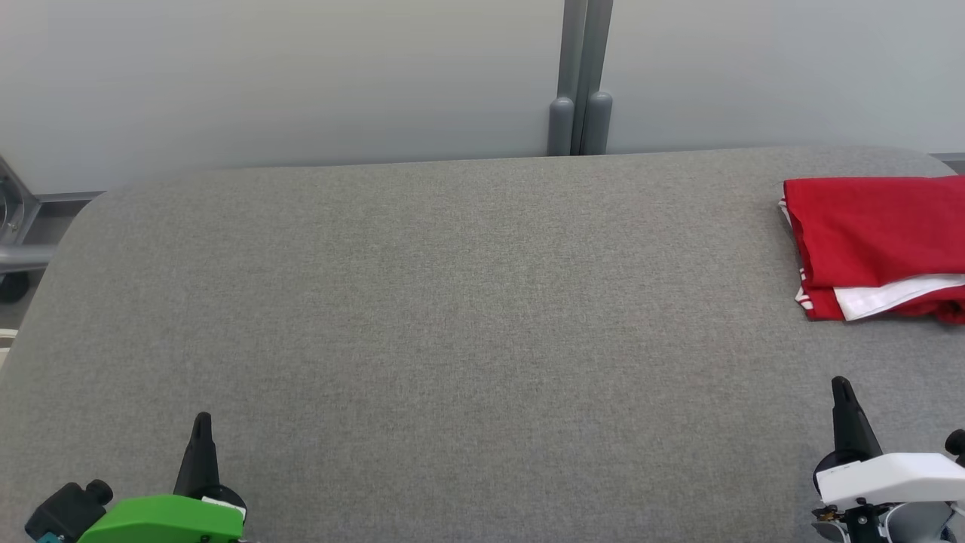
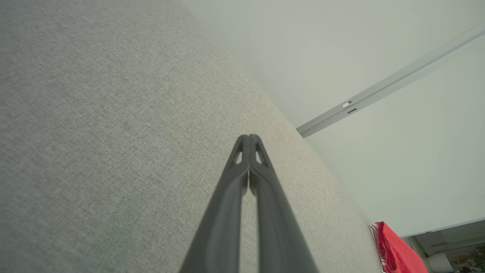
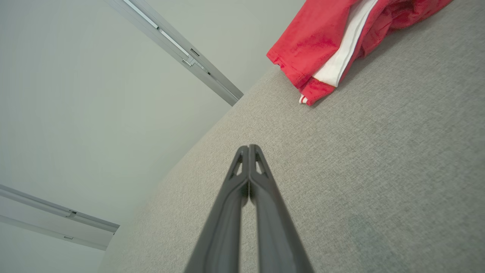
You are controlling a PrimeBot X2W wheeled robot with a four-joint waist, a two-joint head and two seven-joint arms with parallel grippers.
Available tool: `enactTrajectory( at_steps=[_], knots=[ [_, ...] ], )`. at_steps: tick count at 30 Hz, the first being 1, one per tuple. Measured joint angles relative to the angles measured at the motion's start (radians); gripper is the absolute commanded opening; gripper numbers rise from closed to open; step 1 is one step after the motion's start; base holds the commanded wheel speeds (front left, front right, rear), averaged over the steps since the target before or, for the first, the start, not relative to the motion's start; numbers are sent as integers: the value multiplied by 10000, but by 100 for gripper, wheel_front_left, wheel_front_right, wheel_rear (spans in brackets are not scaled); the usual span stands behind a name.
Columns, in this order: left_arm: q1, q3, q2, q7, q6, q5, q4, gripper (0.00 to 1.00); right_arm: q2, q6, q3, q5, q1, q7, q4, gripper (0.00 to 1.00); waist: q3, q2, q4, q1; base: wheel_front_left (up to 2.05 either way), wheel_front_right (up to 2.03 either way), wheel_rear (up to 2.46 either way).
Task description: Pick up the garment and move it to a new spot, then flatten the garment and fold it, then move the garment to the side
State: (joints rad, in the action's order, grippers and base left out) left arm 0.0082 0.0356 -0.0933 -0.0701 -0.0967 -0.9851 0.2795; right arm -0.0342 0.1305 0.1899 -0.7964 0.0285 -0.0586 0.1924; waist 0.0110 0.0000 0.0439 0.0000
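**Folded garment at far right, both my grippers closed**

The red garment (image 1: pixel 874 234), with a white band showing between its layers, lies folded on the table (image 1: pixel 452 302) near the far right corner. It sits just inside the far edge, and the head view's right border cuts it off. The table's far edge runs along the wall (image 1: pixel 264 75), rounding off at both corners; a grey post (image 1: pixel 580 75) stands behind its middle. Broad grey top spreads from the garment leftward to the left corner. My left gripper (image 1: pixel 202 421) sits at the near left, fingers pressed together, holding nothing. My right gripper (image 1: pixel 840 386) sits at the near right, well short of the garment, fingers likewise together and holding nothing.
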Motion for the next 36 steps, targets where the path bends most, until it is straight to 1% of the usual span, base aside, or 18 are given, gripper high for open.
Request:
enactTrajectory(
  at_steps=[20, 36],
  knots=[
    [-322, 242, 132, 535, -90, -1937, -115, 0, -38, 0, -207, -2479, -420, 545, 176, 0, -34, 0, -106, 0, 0, 0, 0],
    [-590, 384, 207, 955, -173, -3285, -178, 0, -71, -2, -374, -4272, -752, 940, 290, 0, -62, 0, -195, 0, 0, 0, 0]
  ],
)
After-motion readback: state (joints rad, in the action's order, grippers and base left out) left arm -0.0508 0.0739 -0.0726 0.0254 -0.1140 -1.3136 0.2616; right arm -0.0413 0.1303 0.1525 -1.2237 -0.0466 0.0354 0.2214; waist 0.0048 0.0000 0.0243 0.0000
